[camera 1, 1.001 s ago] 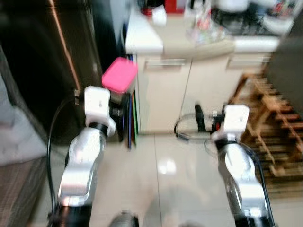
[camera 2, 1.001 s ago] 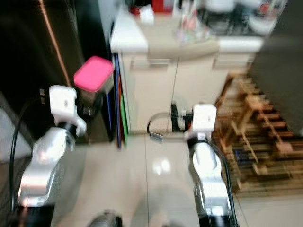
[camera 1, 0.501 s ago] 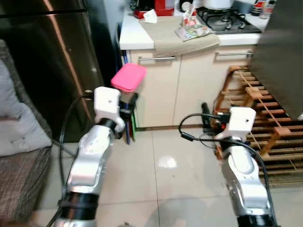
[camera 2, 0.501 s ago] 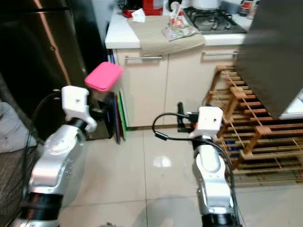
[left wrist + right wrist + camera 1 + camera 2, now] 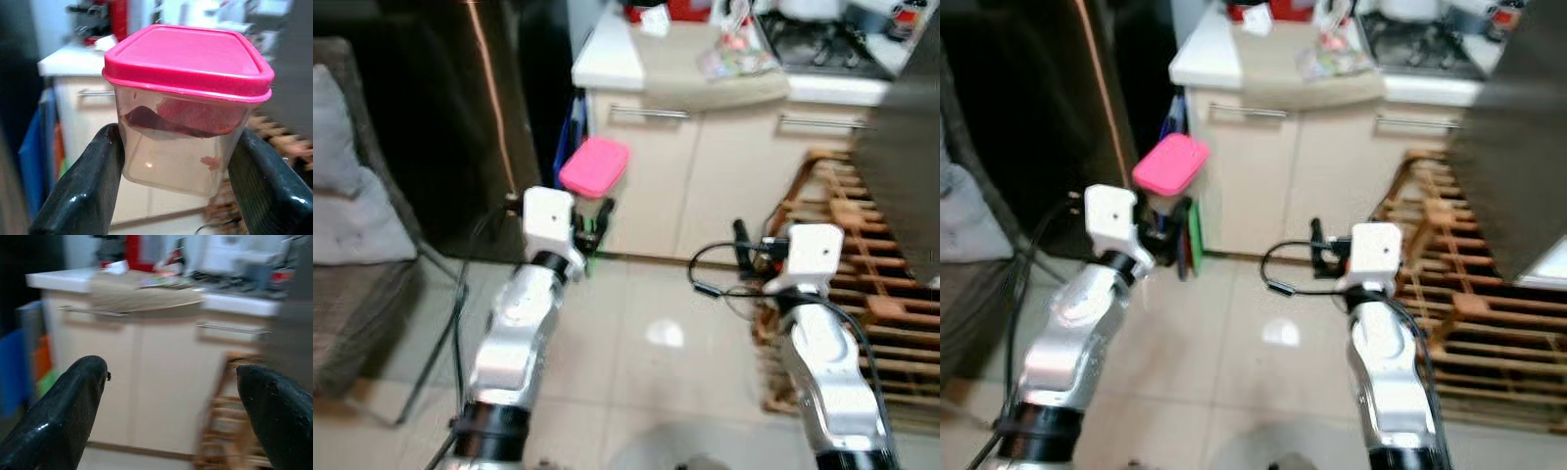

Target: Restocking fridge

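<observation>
The view has swung left since half a second ago, bringing the dark panel (image 5: 431, 127) ahead-left of the left gripper (image 5: 171, 161), which clamps the pink-lidded container (image 5: 188, 98) upright, while the right gripper (image 5: 171, 396) hangs spread, empty.

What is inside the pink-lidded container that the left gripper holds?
Through the container's clear wall, dark reddish food lies near the top. The pink lid hides the food's top, and the left gripper's fingers cover the sides.
</observation>
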You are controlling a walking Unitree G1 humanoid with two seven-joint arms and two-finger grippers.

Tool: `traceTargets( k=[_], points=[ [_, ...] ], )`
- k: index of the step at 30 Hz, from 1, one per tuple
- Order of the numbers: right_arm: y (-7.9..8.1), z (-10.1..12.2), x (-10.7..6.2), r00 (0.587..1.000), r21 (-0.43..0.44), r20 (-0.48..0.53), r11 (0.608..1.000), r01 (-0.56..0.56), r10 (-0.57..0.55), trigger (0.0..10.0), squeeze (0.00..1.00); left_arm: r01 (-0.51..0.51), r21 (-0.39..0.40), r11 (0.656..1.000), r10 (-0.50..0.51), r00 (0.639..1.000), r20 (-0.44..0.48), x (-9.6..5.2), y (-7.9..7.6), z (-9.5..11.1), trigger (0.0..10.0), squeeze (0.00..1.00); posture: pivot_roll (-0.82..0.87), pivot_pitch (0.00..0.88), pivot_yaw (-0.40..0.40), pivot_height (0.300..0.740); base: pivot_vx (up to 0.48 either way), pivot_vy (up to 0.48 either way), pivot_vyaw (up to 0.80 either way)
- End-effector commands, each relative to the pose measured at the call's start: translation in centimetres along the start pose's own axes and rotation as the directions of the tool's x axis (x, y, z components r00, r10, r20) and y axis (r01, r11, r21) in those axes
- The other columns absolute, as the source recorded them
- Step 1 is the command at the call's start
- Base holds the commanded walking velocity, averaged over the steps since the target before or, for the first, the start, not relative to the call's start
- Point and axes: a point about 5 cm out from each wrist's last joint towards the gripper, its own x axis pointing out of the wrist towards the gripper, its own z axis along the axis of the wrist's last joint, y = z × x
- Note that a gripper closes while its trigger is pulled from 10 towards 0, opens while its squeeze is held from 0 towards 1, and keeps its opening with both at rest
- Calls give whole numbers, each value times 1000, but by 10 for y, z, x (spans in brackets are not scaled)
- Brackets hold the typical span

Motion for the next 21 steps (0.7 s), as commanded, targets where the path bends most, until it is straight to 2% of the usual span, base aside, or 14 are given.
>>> traceTargets(
  k=[1, 8, 21],
  points=[
    [6, 5, 1, 1000, 5, 13, 1000, -24, 24, 10000, 0, -21, 10, 1000, 21, 1000, 19, -2, 8, 4, 10000, 0, -124, 19, 8, 740, 0, -480, 0],
    [5, 3, 0, 1000, 4, 5, 1000, -28, 28, 10000, 0, -6, 1, 1000, 6, 1000, 27, 0, 6, 4, 10000, 0, -129, 14, 14, 740, 0, -480, -650],
    [7, 6, 4, 999, 6, 26, 1000, -19, 19, 10000, 0, 2, 22, 1000, -3, 999, 45, 10, 10, 9, 10000, 0, -126, 0, 22, 740, 0, -480, 0]
  ],
)
